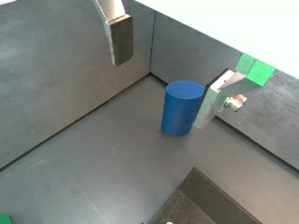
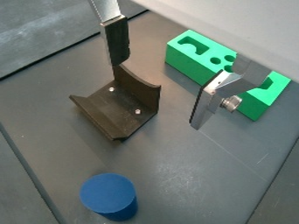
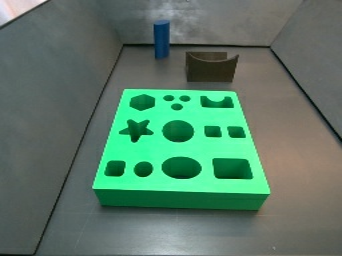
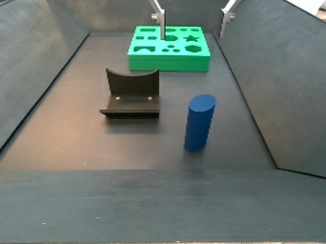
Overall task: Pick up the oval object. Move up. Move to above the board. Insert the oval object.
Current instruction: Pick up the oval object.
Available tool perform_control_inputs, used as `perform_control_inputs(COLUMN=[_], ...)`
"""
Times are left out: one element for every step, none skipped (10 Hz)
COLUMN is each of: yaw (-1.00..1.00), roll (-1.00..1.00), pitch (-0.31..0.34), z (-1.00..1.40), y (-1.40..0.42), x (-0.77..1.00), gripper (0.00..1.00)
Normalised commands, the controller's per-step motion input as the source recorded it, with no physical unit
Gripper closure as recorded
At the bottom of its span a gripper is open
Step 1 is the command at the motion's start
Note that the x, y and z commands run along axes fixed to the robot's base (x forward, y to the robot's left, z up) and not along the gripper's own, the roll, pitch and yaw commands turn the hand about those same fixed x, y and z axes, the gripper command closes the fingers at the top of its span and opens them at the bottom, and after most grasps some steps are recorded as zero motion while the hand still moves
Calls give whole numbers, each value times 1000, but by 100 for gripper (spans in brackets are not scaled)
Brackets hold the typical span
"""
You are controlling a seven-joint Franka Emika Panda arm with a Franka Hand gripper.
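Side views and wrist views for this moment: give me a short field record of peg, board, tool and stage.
oval object: blue peg, upright on floor, free
board: green slab, flat, holes empty
fixture: dark bracket, between peg and board
tool: gripper open, empty, above floor, not around peg
stage: pick-up not yet done

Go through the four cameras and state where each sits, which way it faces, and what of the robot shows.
Wrist view: on the arm, looking down past the tool at the oval object; both fingers show.
Wrist view: on the arm, looking down at the dark notched block and the board; fingers show.
Side view: beyond the board, facing the peg; no robot.
Side view: opposite end, peg nearest; fingertips above the board.
All share the blue peg.
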Motion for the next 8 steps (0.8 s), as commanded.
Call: perform_control_inputs(yaw=[183, 697, 763, 789, 860, 860, 851, 834], roll=[-99, -80, -57, -17, -9, -13, -17, -19], pitch=[-10, -76, -100, -149, -150, -150, -156, -177], z=[9, 0, -60, -146, -169, -191, -223, -280], y=[89, 223, 271, 323, 277, 286, 300, 314], x=[-157, 0, -49, -83, 0, -3, 0, 0], gripper=[0, 0, 0, 0, 0, 0, 0, 0])
